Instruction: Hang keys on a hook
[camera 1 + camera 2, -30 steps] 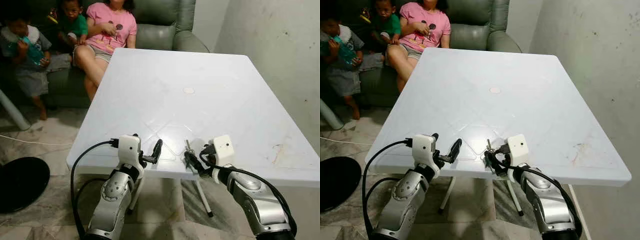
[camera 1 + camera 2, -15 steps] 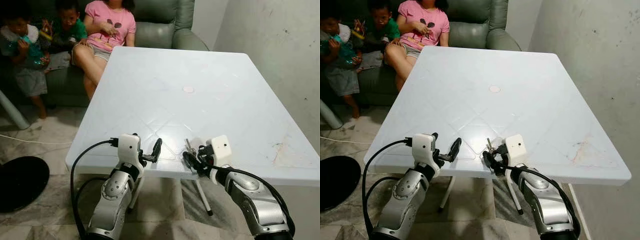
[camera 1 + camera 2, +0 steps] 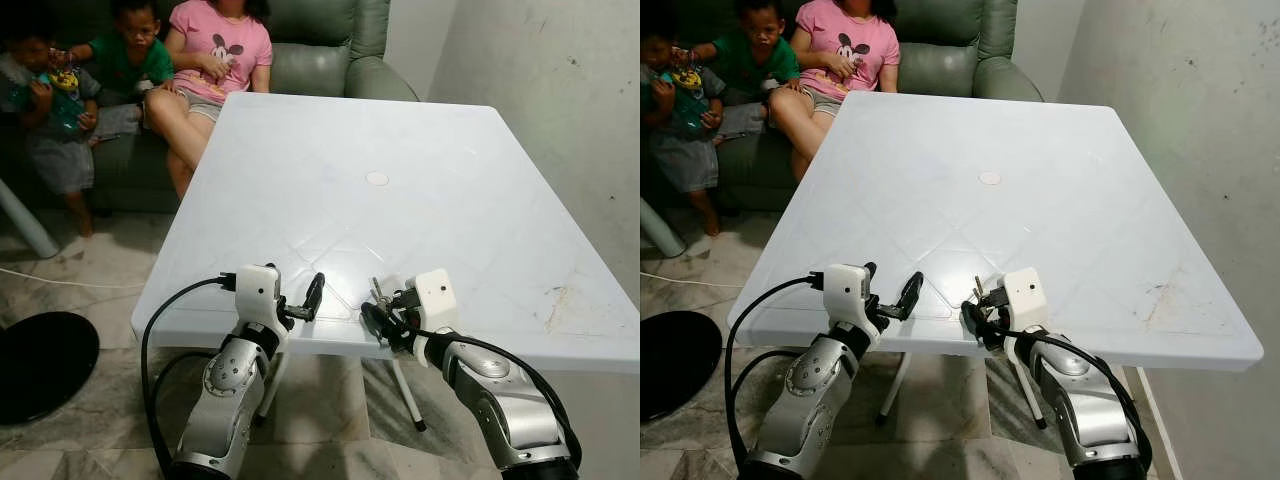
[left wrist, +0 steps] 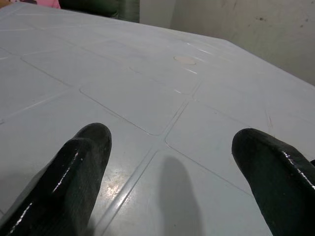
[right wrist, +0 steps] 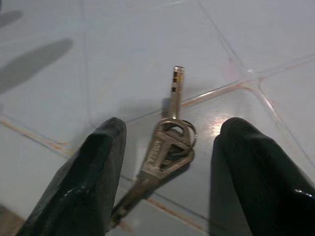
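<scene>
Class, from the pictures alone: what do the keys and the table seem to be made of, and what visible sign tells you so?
Keys: likely metal, brass-toned with a dull shine, with glints along the edges and ring.
Table: probably moulded plastic, white and smooth, with pressed-in groove lines and soft reflections; some rusty-looking stains near the edge.

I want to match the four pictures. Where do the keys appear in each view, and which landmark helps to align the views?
Left eye view: the keys lie on the white table near its front edge, just ahead of the right gripper.
Right eye view: same place, by the front edge.
Left wrist view: I cannot make out the keys.
Right wrist view: the keys lie between the open black fingers.
Shared landmark: the groove lines in the table's top.
</scene>
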### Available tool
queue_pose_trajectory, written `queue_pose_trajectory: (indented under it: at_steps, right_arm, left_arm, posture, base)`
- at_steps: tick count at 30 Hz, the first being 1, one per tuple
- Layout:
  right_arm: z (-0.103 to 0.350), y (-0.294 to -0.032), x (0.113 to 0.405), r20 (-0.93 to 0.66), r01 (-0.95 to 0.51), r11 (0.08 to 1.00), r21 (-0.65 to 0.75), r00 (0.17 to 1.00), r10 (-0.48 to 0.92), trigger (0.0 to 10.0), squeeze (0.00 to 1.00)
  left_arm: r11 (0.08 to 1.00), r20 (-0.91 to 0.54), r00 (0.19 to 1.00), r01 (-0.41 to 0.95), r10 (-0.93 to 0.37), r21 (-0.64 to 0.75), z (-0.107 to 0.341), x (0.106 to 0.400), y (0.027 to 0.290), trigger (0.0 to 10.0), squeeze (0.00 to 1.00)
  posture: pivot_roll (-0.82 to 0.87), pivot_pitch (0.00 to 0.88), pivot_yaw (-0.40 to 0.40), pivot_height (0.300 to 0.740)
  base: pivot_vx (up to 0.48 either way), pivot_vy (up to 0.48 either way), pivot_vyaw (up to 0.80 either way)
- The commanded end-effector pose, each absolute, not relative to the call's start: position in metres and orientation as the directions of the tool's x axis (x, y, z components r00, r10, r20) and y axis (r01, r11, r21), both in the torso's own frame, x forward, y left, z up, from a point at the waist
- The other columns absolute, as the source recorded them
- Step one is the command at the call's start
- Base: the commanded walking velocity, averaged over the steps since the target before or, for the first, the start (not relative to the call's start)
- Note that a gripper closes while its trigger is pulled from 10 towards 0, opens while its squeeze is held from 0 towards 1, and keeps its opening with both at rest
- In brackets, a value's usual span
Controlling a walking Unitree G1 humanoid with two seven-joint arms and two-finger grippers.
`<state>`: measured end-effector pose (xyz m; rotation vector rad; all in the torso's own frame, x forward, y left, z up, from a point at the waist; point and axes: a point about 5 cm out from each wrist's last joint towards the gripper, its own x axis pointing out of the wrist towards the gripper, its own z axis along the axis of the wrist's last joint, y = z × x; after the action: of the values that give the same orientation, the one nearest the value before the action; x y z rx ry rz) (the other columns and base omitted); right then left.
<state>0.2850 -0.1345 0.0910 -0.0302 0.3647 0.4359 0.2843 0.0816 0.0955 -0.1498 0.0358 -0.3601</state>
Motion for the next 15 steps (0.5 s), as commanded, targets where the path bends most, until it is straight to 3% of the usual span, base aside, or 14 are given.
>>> queue_pose_trajectory:
  at_steps: [1,2,3,4,15]
  right_arm:
    - [0.0937,-0.136,0.2847,-0.337,-0.407,0.913,0.014,0.858,0.387,7.3,0.0]
    - [0.0938,-0.1363,0.2843,-0.334,-0.405,0.914,0.009,0.861,0.384,7.3,0.0]
    - [0.0935,-0.1364,0.2841,-0.336,-0.404,0.915,0.01,0.86,0.384,4.8,0.0]
    - [0.0929,-0.1368,0.2835,-0.339,-0.404,0.915,0.01,0.859,0.383,0.0,0.0]
    - [0.093,-0.1398,0.2803,-0.333,-0.389,0.921,-0.016,0.87,0.362,0.0,0.0]
  left_arm:
    - [0.919,0.003,0.933,0.355,-0.359,-0.171,0.099,0.2848,0.0753,10.0,0.0]
    - [0.919,0.003,0.933,0.355,-0.359,-0.171,0.099,0.2847,0.0754,10.0,0.0]
    - [0.919,0.003,0.933,0.355,-0.359,-0.17,0.099,0.2848,0.0754,10.0,0.0]
    - [0.92,0.003,0.933,0.355,-0.359,-0.169,0.0991,0.2849,0.0757,10.0,0.0]
    - [0.923,0.002,0.936,0.348,-0.353,-0.166,0.1004,0.286,0.0792,10.0,0.0]
  posture:
    - [0.03,0.036,-0.069,0.732]
    - [0.03,0.036,-0.069,0.732]
    - [0.03,0.036,-0.069,0.732]
    - [0.03,0.036,-0.069,0.732]
    - [0.03,0.05,-0.07,0.732]
  base:
    - [0.0,0.0,0.0]
    - [0.0,0.0,0.0]
    - [0.0,0.0,0.0]
    - [0.0,0.0,0.0]
    - [0.0,0.0,0.0]
